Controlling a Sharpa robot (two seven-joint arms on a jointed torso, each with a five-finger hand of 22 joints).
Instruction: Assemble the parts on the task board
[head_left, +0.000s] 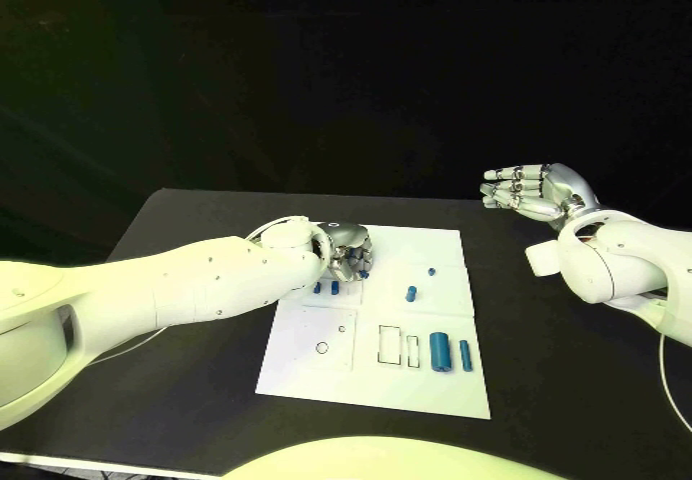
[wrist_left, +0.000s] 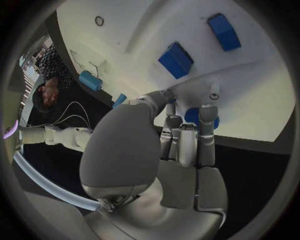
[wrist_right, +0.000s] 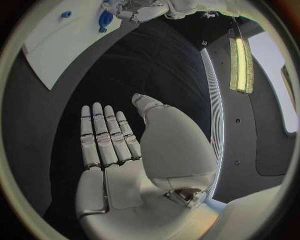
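1. Table (head_left: 173, 400): black, and it carries everything else.
2. Board (head_left: 433, 390): white plate sitting mid-table. There are outlined rectangular slots and a small round hole on its near half.
3. Left arm (head_left: 159, 290): comes in low across the table, and its wrist ends up over the board's far-left corner.
4. Right arm (head_left: 635, 265): raised off to the right of the board, well clear of it.
5. Left hand (head_left: 343, 250): down on the far-left part of the board with the fingers curled downward. In the left wrist view the fingertips (wrist_left: 209, 112) sit right at a round blue part (wrist_left: 195, 116) on the board's edge, touching or nearly so. Can't honestly tell if it's actually gripped or just being touched.
6. Right hand (head_left: 537, 190): up in the air beside the board, holding nothing. The right wrist view shows the fingers (wrist_right: 103, 135) straight and side by side with the thumb off to one side, so it's an empty flat palm.
7. Big blue cylinder (head_left: 440, 351): lies on the near-right area of the board, just beside the slots.
8. Slim blue peg (head_left: 466, 355): right next to the cylinder, on its right.
9. Two blue blocks (head_left: 326, 288): side by side just near the left hand.
10. Small blue piece (head_left: 411, 294): middle of the board, on its own.
11. Tiny blue dot (head_left: 431, 270): further back from that piece.
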